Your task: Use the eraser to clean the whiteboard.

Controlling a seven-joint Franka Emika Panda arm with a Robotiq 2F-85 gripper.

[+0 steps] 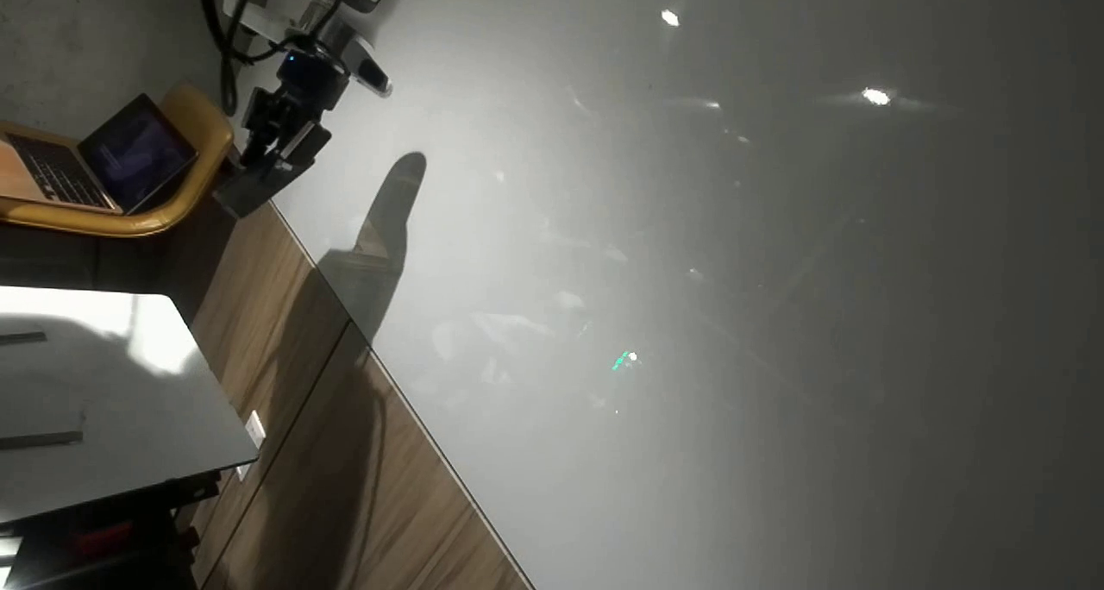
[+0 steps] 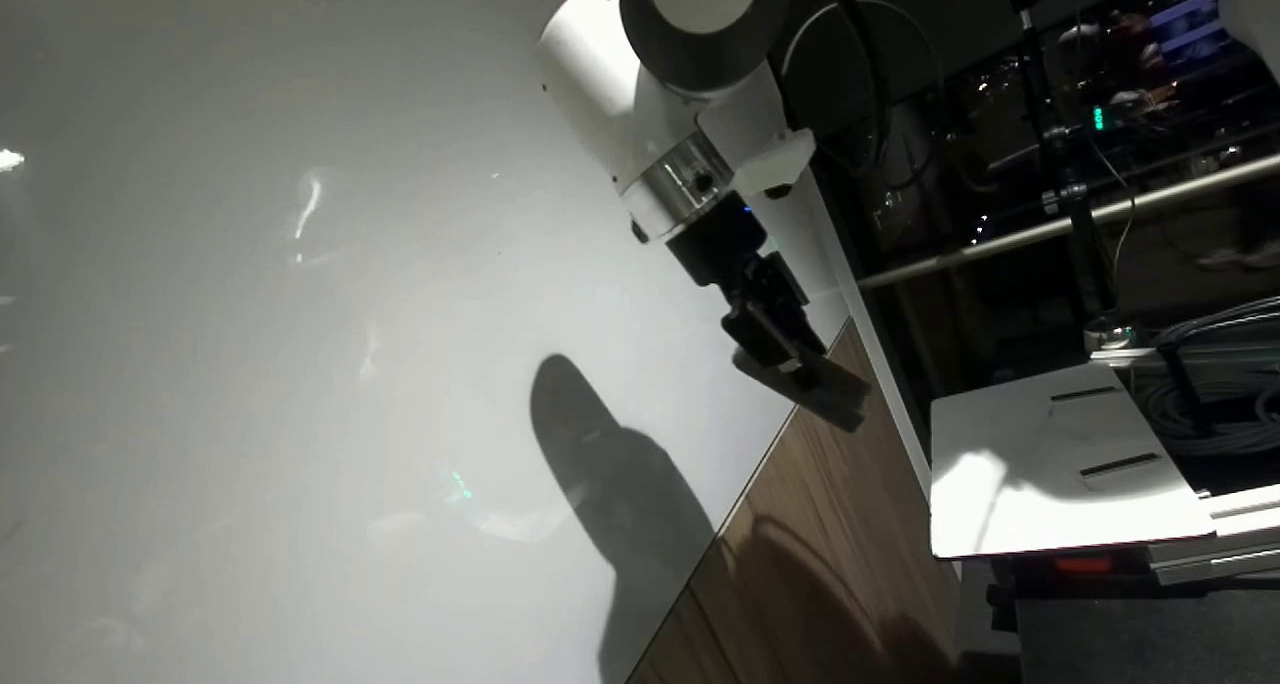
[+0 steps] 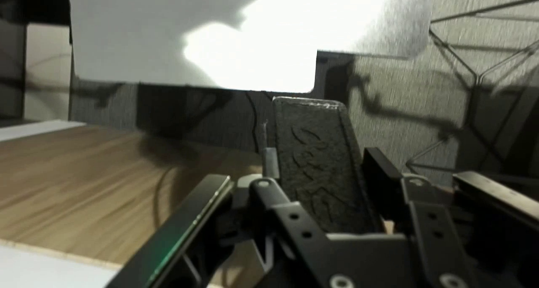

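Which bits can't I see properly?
Wrist view: the gripper hides the near end of the eraser; its squiggles are too blurred to read.
In an exterior view: the left edge cuts off part of the laptop.
In both exterior views: picture edges crop the whiteboard; green specks there are too tiny to identify.

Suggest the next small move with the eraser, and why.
I'd probably shift the eraser in over the whiteboard: the gripper holds it, but in both exterior views its outer end shows beyond the whiteboard's edge.
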